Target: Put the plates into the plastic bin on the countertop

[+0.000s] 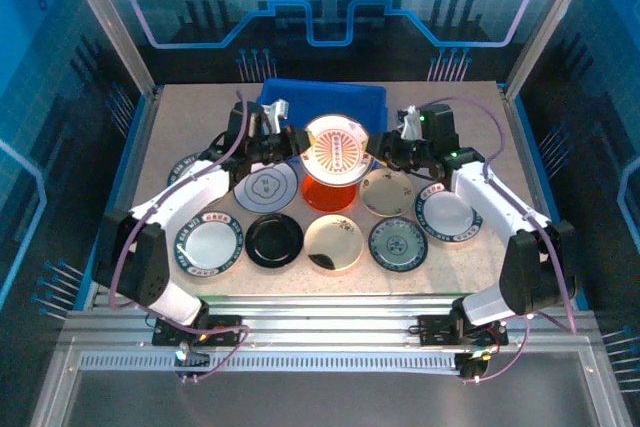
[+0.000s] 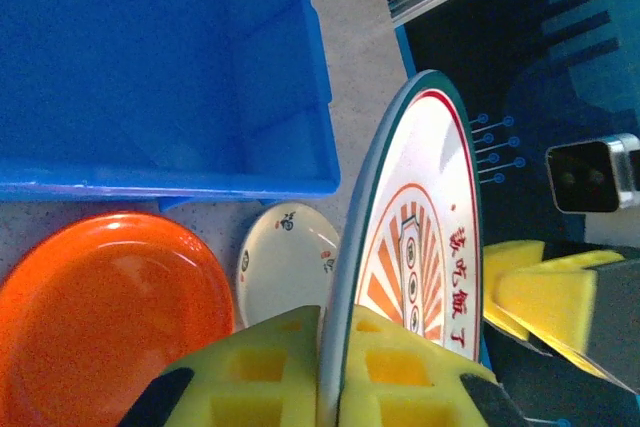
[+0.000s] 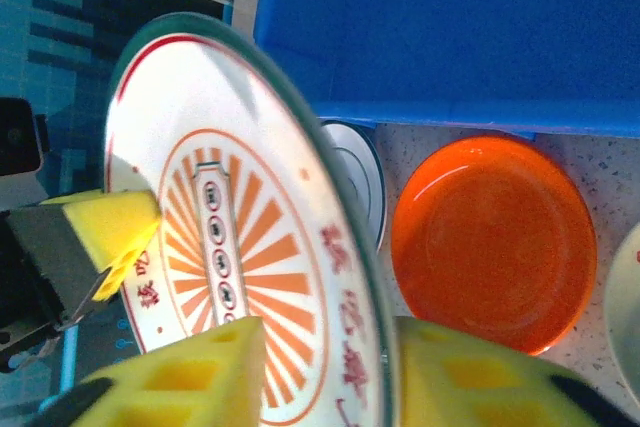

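Right now I have the round white plate with an orange sunburst print and a teal rim (image 1: 335, 147) held roughly flat in the air between both arms. It hangs over the glossy orange-red plate (image 1: 335, 195), just in front of the shallow bright blue plastic bin (image 1: 280, 92) and not yet inside it. The left pincer (image 2: 333, 347) is clamped tight on the rim, its yellow pads pressed to both faces. The right pincer (image 3: 330, 367) straddles the opposite edge with its pads parted wider than the rim, apparently gripping nothing. I judge this a hand-over, the flat hold giving each arm an edge to pinch. The plate looks thin, glazed and slippery, with red characters round the sunburst. Other plates lie flat on the beige speckled desk (image 1: 190, 117).
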`<state>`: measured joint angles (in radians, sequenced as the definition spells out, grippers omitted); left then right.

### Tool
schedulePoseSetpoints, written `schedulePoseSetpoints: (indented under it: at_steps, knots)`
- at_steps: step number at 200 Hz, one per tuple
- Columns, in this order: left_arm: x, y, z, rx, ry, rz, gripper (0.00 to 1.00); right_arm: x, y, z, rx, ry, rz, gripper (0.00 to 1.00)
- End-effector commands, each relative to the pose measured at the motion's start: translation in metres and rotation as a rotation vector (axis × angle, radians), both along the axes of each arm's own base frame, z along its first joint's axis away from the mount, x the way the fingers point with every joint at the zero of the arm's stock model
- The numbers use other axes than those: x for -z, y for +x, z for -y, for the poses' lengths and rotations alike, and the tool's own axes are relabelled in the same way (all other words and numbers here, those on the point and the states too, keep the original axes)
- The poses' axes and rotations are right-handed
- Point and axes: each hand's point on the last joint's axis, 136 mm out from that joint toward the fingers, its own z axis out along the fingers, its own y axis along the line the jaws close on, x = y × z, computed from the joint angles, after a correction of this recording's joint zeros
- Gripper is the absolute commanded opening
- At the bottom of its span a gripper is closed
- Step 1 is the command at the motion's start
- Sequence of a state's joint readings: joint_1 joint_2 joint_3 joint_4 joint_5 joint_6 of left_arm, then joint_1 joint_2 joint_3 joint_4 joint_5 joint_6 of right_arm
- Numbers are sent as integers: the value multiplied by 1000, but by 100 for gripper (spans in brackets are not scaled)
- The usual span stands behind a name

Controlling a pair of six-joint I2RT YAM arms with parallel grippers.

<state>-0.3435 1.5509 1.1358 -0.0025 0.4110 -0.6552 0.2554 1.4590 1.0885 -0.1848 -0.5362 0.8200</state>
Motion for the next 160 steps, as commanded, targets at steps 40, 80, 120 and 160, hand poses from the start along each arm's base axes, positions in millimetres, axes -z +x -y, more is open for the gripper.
schedulePoseSetpoints:
  at_steps: [40,80,120,160]
  knots:
    - [-6,73,-18,-146,79,35,0,-40,4,57,168,-27,107,59]
    - [18,124,-20,-212,105,8,0,-32,-5,98,273,-17,93,59]
    - [44,165,-11,-229,63,-3,0,-27,-9,110,293,-7,88,58]
    - [73,185,0,-222,22,-66,0,-19,-11,113,303,-15,82,58]
